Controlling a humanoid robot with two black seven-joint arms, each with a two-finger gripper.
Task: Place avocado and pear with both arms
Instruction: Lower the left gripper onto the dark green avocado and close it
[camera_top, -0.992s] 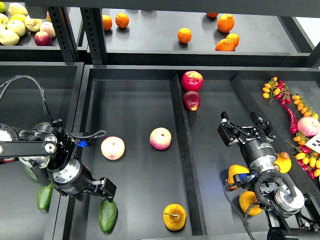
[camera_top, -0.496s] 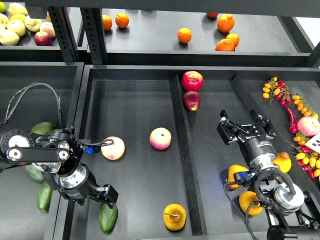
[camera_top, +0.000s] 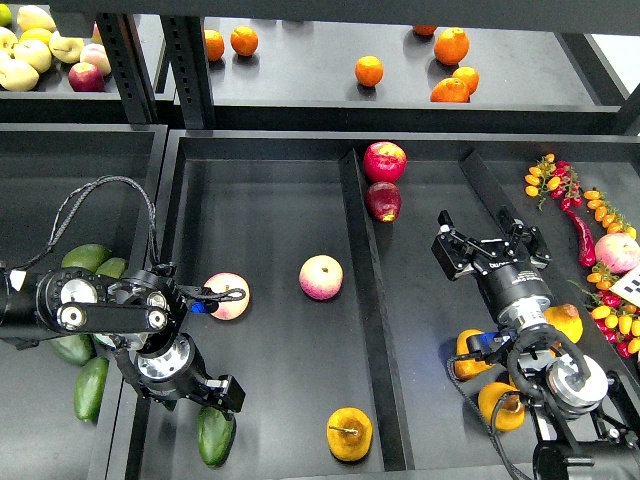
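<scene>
The dark green avocado (camera_top: 215, 436) lies at the front left of the wide middle tray (camera_top: 270, 210). My left gripper (camera_top: 217, 393) hangs just above its top end; its dark fingers cannot be told apart. The yellow-orange pear (camera_top: 349, 433) with a brown stem lies at the front of the same tray, next to the divider. My right gripper (camera_top: 490, 245) is open and empty over the right compartment, far from the pear.
Two pink-yellow apples (camera_top: 226, 296) (camera_top: 321, 277) lie mid-tray and two red apples (camera_top: 384, 161) by the divider (camera_top: 365, 300). More avocados (camera_top: 90, 388) fill the left bin. Yellow fruits (camera_top: 474, 352) lie under my right arm. Oranges (camera_top: 369, 70) sit on the shelf.
My left arm has swung right and its cable loop has dropped; its gripper has sunk slightly towards the avocado, which stays put. My right gripper has edged up a little.
</scene>
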